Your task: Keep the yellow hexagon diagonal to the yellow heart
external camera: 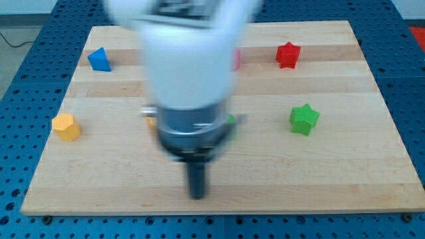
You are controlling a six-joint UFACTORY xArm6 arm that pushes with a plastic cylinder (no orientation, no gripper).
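Note:
The yellow hexagon [66,126] sits near the board's left edge, at mid height. A sliver of a yellow-orange block [151,121] peeks out at the left side of the arm; its shape is hidden, so I cannot tell if it is the yellow heart. My tip [197,196] is near the board's bottom edge, below the arm's blurred white body, well to the right of and below the yellow hexagon. It touches no block.
A blue block [99,59] lies at top left, a red star-like block [288,54] at top right, a green star [304,119] at right. A red sliver [237,58] and a green sliver [230,121] show beside the arm. The wooden board [345,179] rests on a blue pegboard.

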